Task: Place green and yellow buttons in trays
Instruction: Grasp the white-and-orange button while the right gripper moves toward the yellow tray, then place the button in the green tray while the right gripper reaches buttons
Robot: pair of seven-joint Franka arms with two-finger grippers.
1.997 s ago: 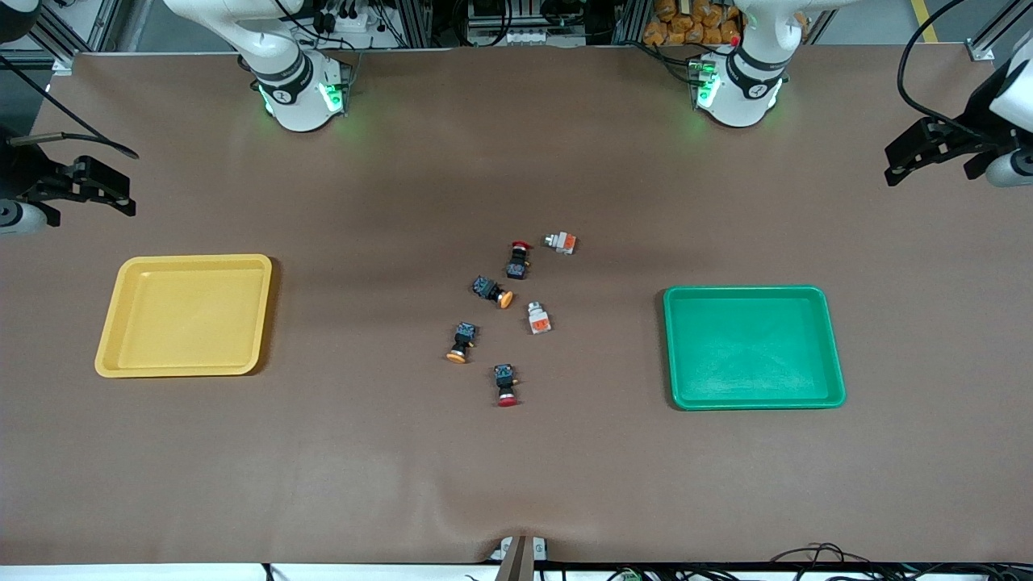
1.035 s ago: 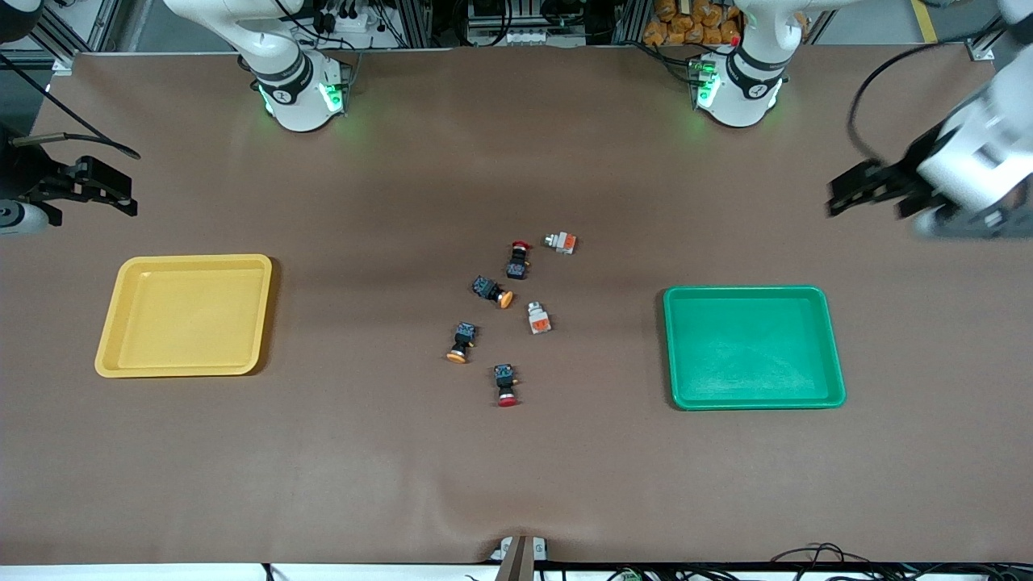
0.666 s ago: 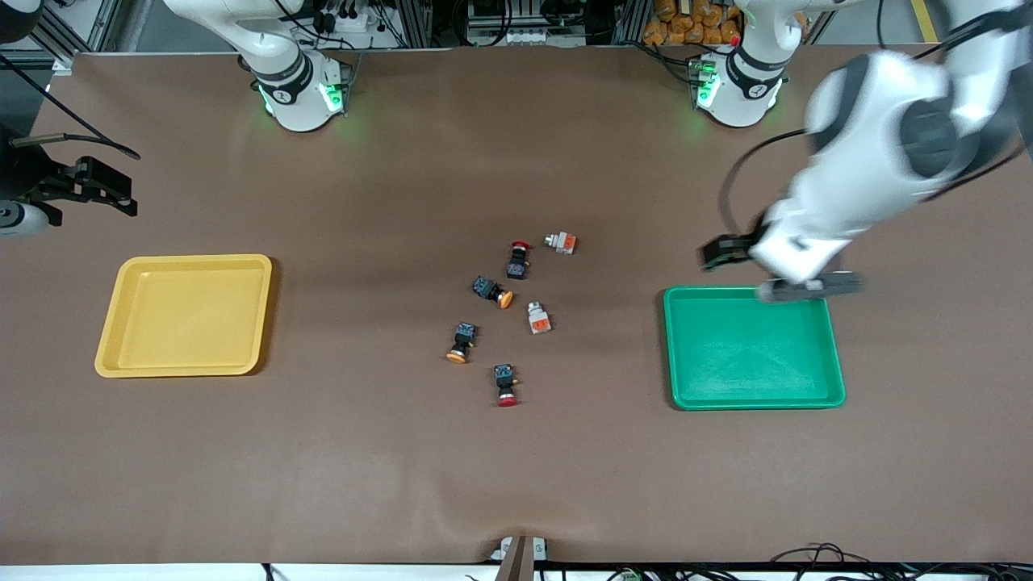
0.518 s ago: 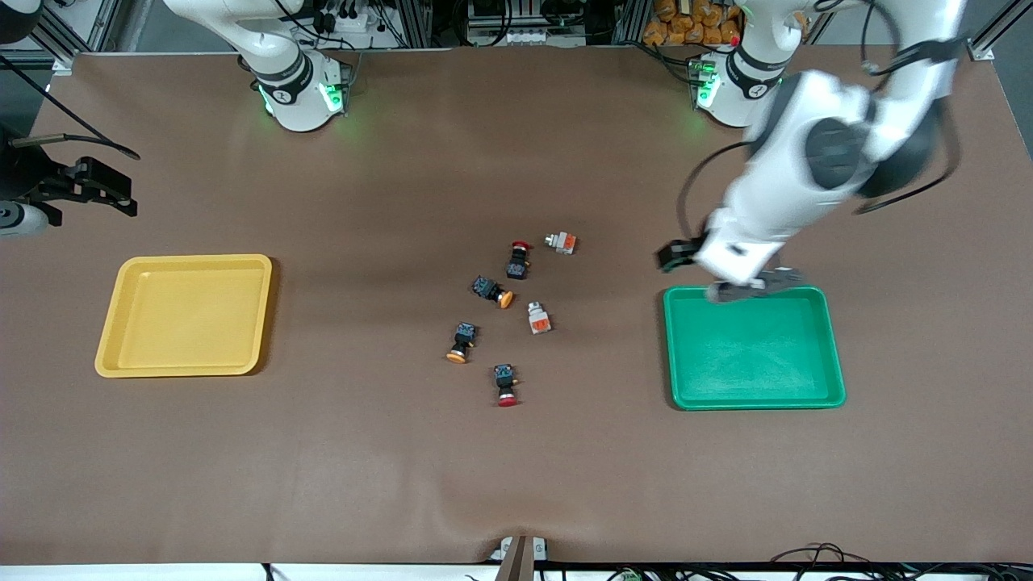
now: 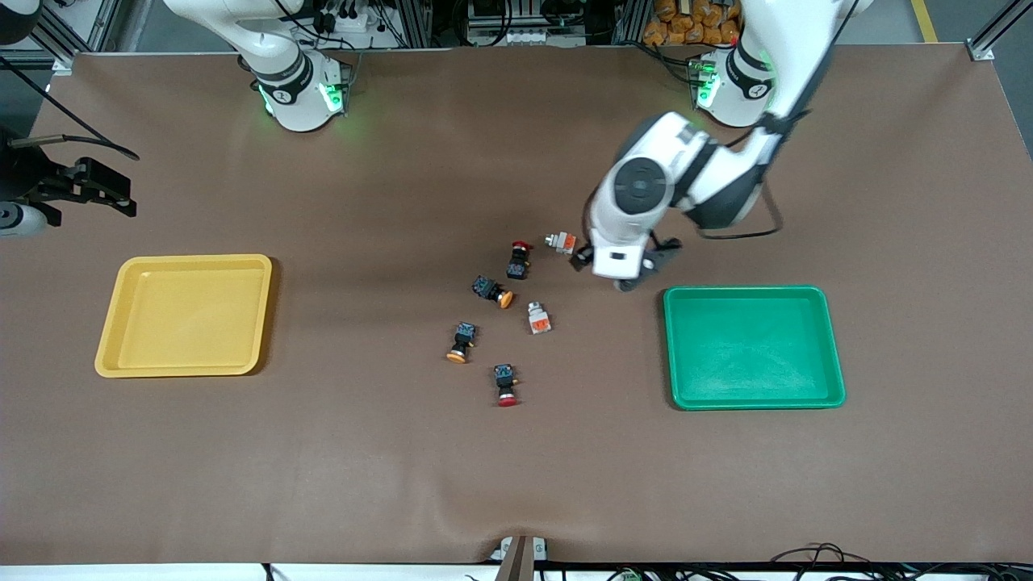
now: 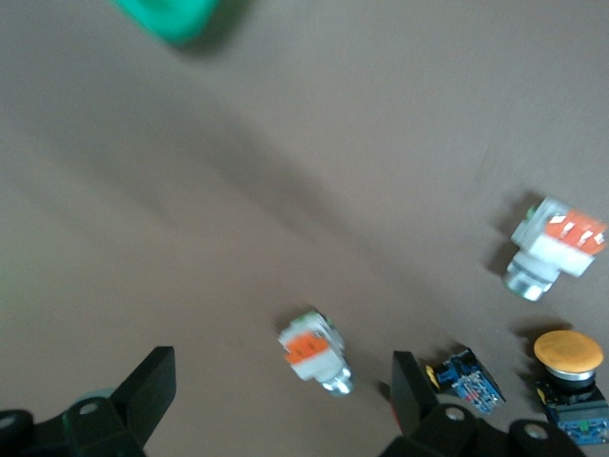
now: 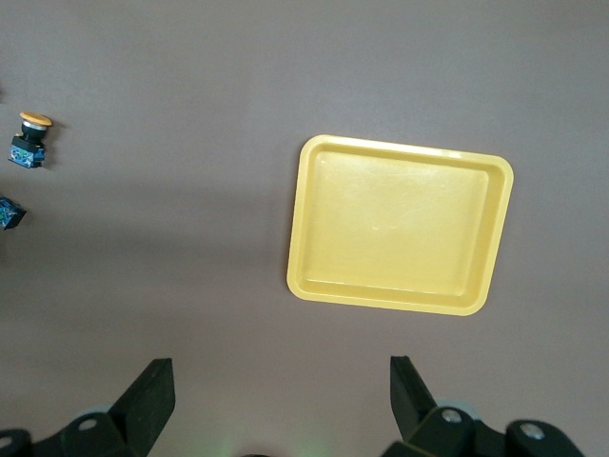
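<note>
**Left arm over the buttons, both trays empty**

While the right arm waits at its end of the table (image 5: 516, 484), the left arm reaches twd the middle. Yellow tray (image 5: 184, 315) sits at the right arm's end, green tray (image 5: 754, 347) at the left arm's end, nothing in either. Right gripper (image 5: 77, 187) hangs above the table edge near the yellow tray, fingers spread, empty. Left gripper (image 5: 615, 270) hovers w/ fingers wide apart, empty, just beside a white-and-orange button (image 5: 561, 241). Second white-and-orange button (image 5: 539, 318) lies nearer the front camera. Two yellow-capped buttons (image 5: 492, 291) (image 5: 462, 342) lie in the cluster btwn the trays, plus two red-capped buttons (image 5: 518, 260) (image 5: 506, 384).
</note>
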